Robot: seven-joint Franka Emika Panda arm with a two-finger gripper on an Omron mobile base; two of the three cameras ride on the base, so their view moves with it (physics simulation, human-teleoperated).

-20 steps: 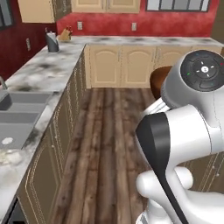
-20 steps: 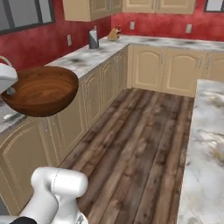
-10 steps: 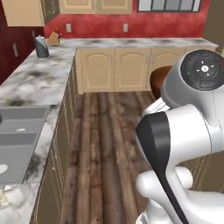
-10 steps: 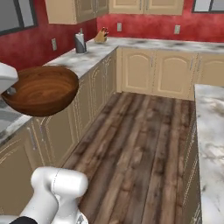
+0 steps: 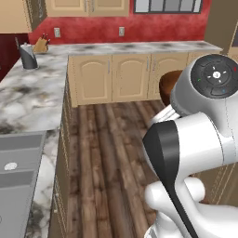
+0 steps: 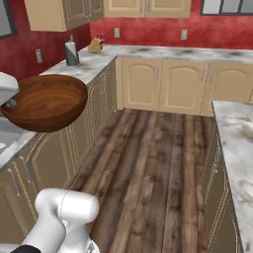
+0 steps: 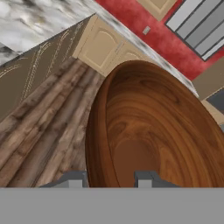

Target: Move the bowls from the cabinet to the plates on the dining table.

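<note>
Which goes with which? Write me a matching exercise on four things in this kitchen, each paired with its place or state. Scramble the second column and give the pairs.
Things:
1. bowl
2. knife block
3. sink
4. dark canister

Places or states:
a. sunk into the marble counter
b. by the red wall, at the counter's back corner
c. held at its rim by the gripper
d. on the counter, just in front of the knife block

Pairs: 1-c, 2-b, 3-a, 4-d

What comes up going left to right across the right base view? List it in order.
Bowl held at the left edge → dark canister → knife block → arched-panel cabinets → marble counter top at the right edge.
</note>
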